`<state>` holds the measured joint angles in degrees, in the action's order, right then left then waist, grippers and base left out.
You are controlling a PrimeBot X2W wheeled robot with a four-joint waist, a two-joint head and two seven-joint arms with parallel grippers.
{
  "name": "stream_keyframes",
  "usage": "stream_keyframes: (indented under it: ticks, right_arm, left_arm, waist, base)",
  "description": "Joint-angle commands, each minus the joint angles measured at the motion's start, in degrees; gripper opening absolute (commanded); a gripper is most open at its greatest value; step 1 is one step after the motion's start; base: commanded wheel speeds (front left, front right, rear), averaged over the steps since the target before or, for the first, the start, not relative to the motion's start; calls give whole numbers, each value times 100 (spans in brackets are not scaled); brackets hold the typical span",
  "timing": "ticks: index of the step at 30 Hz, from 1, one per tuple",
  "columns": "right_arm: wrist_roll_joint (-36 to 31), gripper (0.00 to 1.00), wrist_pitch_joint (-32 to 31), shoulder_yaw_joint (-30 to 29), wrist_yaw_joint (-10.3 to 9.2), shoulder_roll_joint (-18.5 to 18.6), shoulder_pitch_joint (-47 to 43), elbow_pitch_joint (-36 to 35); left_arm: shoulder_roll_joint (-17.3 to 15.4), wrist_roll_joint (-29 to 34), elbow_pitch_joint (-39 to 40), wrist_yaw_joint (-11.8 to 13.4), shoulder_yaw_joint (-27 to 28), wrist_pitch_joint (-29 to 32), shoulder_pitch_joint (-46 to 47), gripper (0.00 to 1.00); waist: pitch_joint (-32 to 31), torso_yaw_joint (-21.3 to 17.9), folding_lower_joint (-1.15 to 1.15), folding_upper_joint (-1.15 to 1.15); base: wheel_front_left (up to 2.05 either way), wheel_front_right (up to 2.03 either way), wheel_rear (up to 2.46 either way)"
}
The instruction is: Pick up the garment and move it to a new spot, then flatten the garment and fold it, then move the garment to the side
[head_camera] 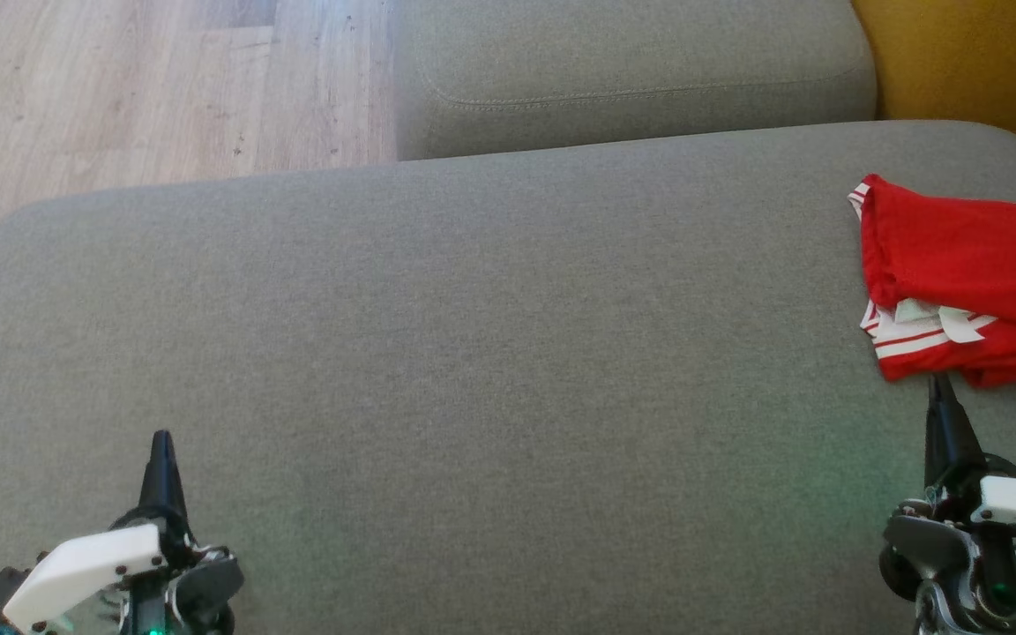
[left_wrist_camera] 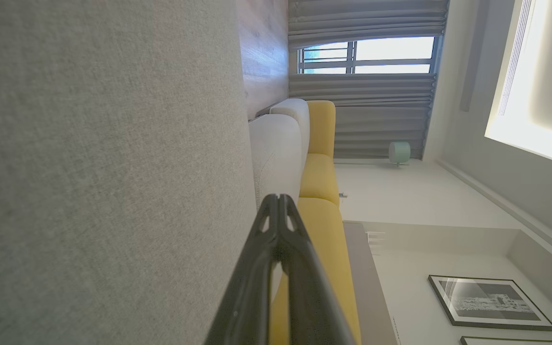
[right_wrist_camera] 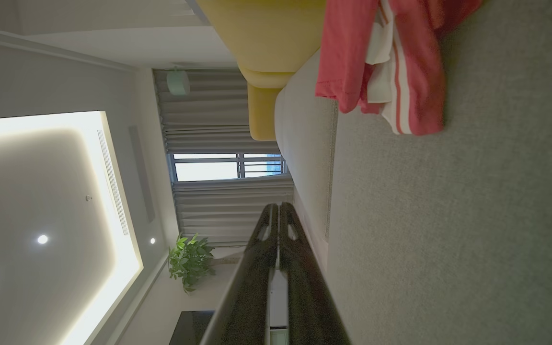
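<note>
Grey sofa seat (head_camera: 437, 353), 2nd grey cushion (head_camera: 631, 79) behind far edge. Wood floor (head_camera: 120, 88) beyond; yellow cushion (head_camera: 975, 62) at far corner.

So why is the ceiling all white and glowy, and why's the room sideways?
Right wrist view: the lit ceiling panel glares white, and the camera lies on its side, so the sofa cushion stands like a wall. Left wrist view: same sideways turn, the window washed out. Head view: soft even light, a faint green glow on the cushion near the right tool.
</note>
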<state>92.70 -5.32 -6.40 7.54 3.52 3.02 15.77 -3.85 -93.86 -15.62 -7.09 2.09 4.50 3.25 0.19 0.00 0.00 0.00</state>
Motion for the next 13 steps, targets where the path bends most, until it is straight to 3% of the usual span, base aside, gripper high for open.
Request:
stream_keyframes:
  ticks: [1,13]
  right_arm:
    - [26,0,-40,83,-5,6,307,-180]
    - [14,0,-51,69,-5,-4,308,-179]
  left_arm:
    - [-52,-3,167,-40,235,32,277,0]
    - [-34,19,165,-40,261,53,278,0]
  waist:
    - [-1,0,0,0]
    - [-1,0,0,0]
  base:
    - [0,0,0]
    - [0,0,0]
